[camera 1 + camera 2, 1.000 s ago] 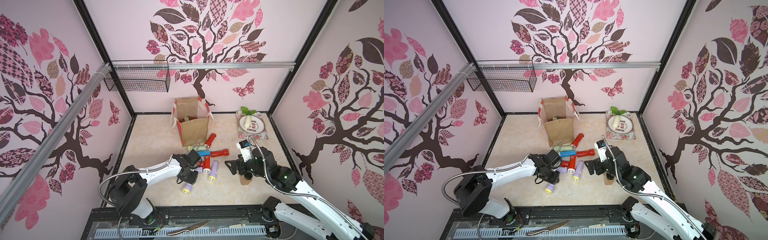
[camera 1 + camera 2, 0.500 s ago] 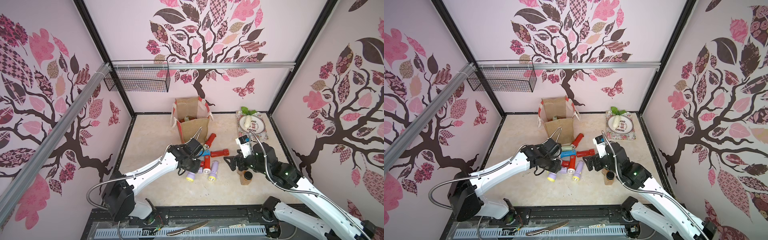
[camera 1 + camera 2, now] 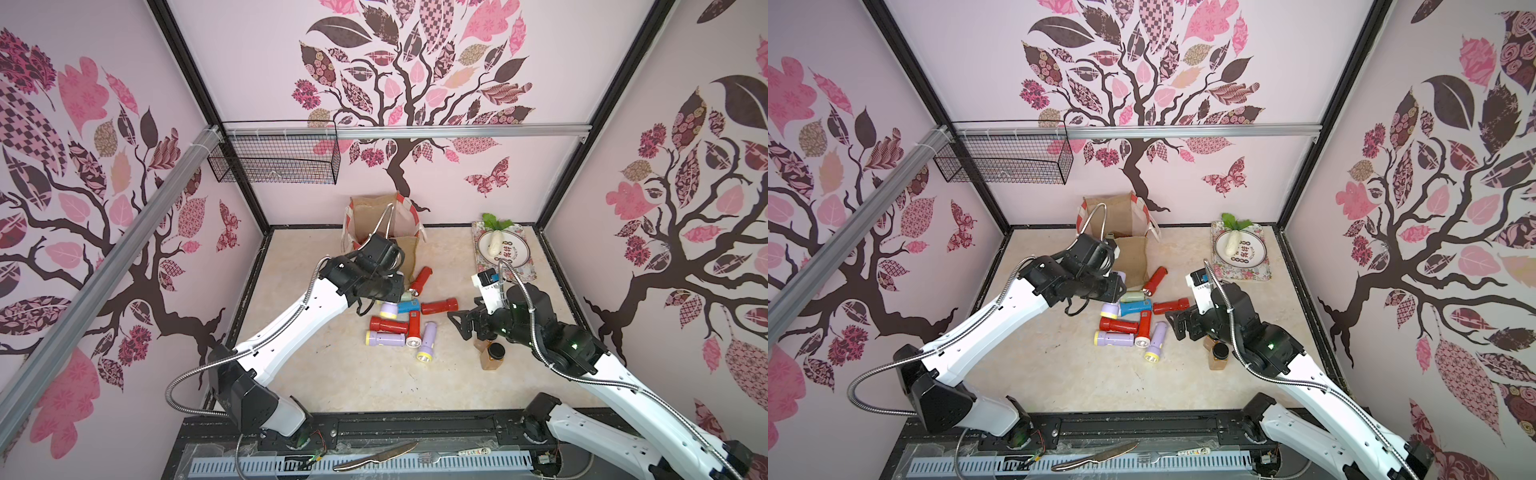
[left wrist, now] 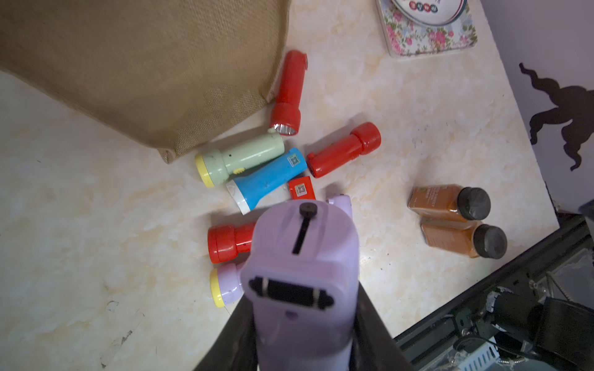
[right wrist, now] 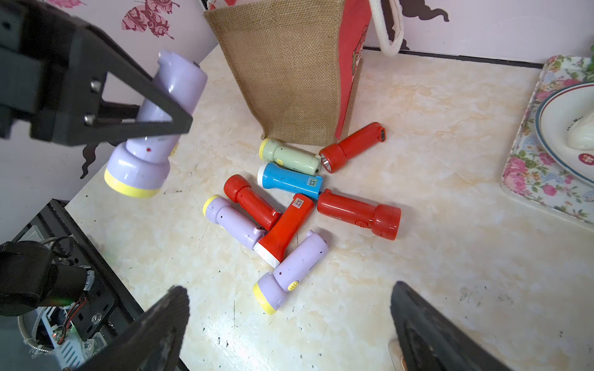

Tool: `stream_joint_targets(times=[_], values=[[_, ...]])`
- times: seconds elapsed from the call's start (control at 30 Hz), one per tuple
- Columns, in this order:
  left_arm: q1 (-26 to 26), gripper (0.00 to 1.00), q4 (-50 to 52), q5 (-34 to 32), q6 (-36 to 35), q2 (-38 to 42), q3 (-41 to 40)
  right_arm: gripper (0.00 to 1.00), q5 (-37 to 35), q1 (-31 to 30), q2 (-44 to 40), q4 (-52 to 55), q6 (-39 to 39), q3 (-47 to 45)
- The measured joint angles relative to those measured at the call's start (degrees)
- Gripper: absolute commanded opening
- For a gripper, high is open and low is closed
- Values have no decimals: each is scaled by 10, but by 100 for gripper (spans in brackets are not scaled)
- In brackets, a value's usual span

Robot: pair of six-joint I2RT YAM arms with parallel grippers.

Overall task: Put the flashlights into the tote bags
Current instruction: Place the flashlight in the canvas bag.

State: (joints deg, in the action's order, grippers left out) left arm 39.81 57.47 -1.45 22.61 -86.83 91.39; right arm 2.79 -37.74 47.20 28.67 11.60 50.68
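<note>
My left gripper (image 3: 392, 297) (image 4: 303, 295) is shut on a lilac flashlight (image 5: 154, 128) (image 4: 302, 273) and holds it off the table with the yellow head down, just in front of the tan burlap tote bag (image 3: 409, 253) (image 5: 289, 80). Several more flashlights lie in a pile before the bag: red (image 5: 358, 213), blue (image 5: 289, 180), pale green (image 5: 289, 155) and lilac (image 5: 289, 269). My right gripper (image 3: 461, 324) (image 5: 289, 287) hovers open to the right of the pile, with nothing between its fingers.
Two amber jars (image 4: 450, 202) (image 3: 492, 357) with black lids sit under my right arm. A floral tray (image 3: 521, 270) with a plate stands at the back right. A wire basket (image 3: 274, 158) hangs on the back wall. A knife (image 3: 374, 457) lies on the front rail.
My left gripper has lifted the lilac flashlight off the table and carried it back toward the bag. The right gripper has shifted slightly toward the back and stays open.
</note>
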Motion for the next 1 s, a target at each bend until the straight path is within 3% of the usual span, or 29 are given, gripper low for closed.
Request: stream_joint_targets(times=[0.67, 1.0], values=[[-61, 4, 7, -60, 12, -181, 318, 100, 16, 0, -23, -3, -2, 0], [-128, 3, -23, -59, 31, -263, 404, 100, 17, 0, -38, -5, -5, 0]])
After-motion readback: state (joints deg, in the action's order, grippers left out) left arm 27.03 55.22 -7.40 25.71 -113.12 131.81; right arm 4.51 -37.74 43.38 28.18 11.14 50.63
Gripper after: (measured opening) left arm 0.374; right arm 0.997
